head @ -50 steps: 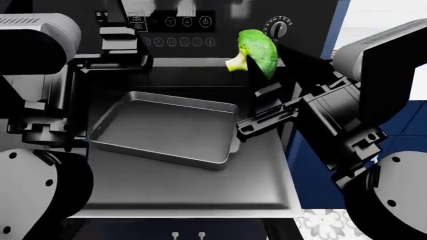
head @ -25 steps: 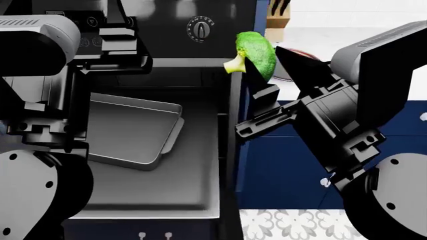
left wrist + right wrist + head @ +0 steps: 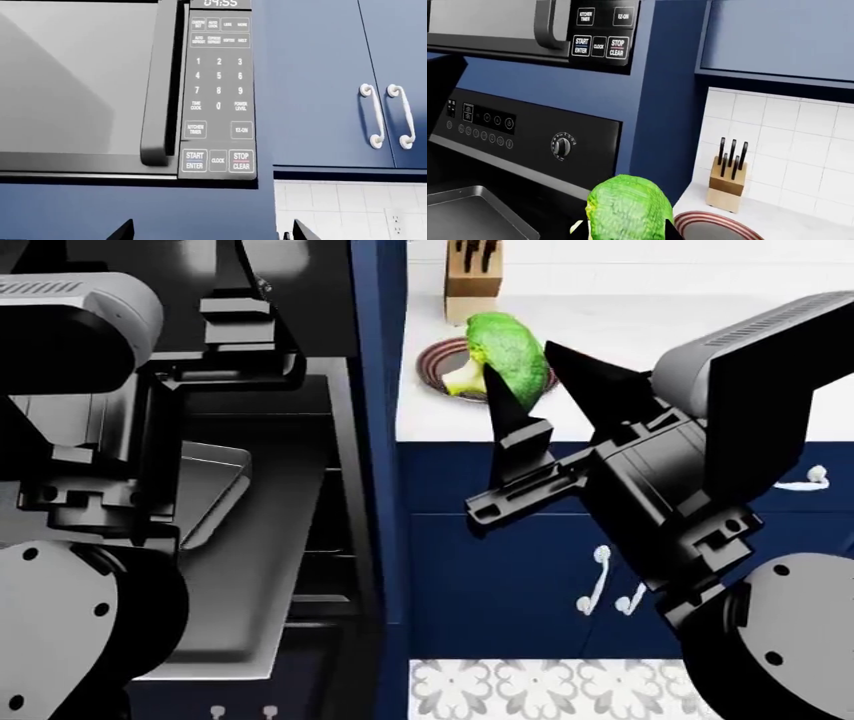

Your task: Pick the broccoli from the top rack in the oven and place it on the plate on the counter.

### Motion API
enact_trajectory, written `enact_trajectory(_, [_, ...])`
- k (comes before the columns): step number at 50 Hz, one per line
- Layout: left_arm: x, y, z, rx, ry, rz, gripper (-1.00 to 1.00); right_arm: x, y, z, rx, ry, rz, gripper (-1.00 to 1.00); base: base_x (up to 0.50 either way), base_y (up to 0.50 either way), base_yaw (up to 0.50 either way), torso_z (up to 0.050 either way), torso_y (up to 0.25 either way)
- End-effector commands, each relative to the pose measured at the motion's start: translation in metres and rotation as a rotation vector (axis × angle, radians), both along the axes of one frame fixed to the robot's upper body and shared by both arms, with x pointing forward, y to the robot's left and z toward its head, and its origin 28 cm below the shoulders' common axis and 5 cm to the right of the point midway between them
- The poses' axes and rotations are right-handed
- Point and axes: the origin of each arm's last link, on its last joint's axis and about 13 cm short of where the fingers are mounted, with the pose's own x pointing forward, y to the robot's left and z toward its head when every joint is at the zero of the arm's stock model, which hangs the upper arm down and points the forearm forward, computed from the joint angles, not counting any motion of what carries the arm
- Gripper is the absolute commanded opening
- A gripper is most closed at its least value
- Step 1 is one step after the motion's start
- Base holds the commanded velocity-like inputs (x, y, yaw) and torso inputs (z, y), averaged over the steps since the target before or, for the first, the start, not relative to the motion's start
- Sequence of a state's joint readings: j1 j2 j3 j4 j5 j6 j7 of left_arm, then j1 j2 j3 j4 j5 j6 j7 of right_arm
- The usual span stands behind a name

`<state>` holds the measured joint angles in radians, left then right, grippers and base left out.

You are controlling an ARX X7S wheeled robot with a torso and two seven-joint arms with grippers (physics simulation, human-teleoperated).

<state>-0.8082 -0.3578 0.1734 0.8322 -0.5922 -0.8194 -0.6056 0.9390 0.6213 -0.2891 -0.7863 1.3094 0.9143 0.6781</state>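
The right end effector [image 3: 523, 390] is clamped on the small bright green broccoli [image 3: 507, 352]. It has swung away from the oven, toward the round red-ringed plate [image 3: 438, 368]. Move farther right next.

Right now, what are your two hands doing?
Left gripper: holds nothing; open or shut cannot be told.
Right gripper: shut on the broccoli, near the plate.

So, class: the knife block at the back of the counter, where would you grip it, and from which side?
Grip the knife block across its plain wooden body, coming from the front. The knife handles jutting from its top block a descent from above, and tiled wall stands behind it.
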Motion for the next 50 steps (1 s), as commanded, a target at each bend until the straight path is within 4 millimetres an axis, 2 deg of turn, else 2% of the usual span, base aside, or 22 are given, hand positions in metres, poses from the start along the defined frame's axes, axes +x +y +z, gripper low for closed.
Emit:
enact_trajectory(1, [0.0000,-0.0002,-0.0008,-0.003,0.001,-0.002,1.00,-0.0004,-0.0003,-0.0001,-0.001,-0.010,0.003,-1.00,0.01,-0.50,0.00,0.000,0.000])
enact_trajectory(41, [0.0006,-0.0009,-0.0015,-0.003,0.003,-0.005,1.00,-0.0011,0.0006,0.0009,0.011,-0.013,0.011,-1.00,0.01,-0.50,0.00,0.000,0.000])
enact_trajectory(50, [0.0010,-0.0016,-0.0023,-0.004,0.006,-0.005,1.00,-0.0003,-0.0011,0.0040,0.026,-0.047,-0.005,-1.00,0.00,0.00,-0.11,0.000,0.000])
